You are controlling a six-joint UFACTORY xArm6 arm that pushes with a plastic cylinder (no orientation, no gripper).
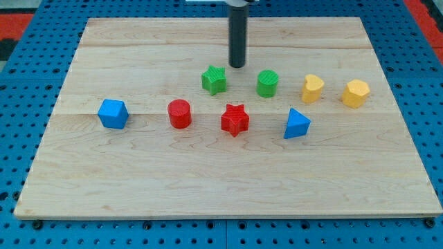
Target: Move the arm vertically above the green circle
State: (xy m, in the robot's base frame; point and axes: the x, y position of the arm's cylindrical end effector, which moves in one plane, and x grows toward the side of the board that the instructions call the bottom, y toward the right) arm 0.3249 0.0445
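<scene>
My tip (237, 66) rests on the tabletop (138, 180) toward the view's top, in the gap above and between the two green blocks; the green star (214, 79) sits just below it to the view's left, and the green circle (268, 83), the task's thing, sits below it to the view's right, near but not touching. This is the relation the move turns on: the circle lies to the view's right of my tip and slightly toward the view's bottom, so I judge the move to be a short slide mostly rightward, ending at a spot directly toward the view's top from the circle.

There is no hand on this arm, only the straight dark rod, so nothing is open, closed or held; the rod stands upright and touches no block as far as I can tell.

The circle stands in a loose row; a yellow block (312, 88) is just beyond it to the view's right, and a second yellow block (356, 93) further on. Nearer the view's bottom lie the blue cube (113, 113), red cylinder (179, 113), red star (234, 120) and blue triangular block (296, 124), all well clear of the path; the strip of tabletop above the circle looks free, so I expect no contact if the tip keeps to its present line.
</scene>
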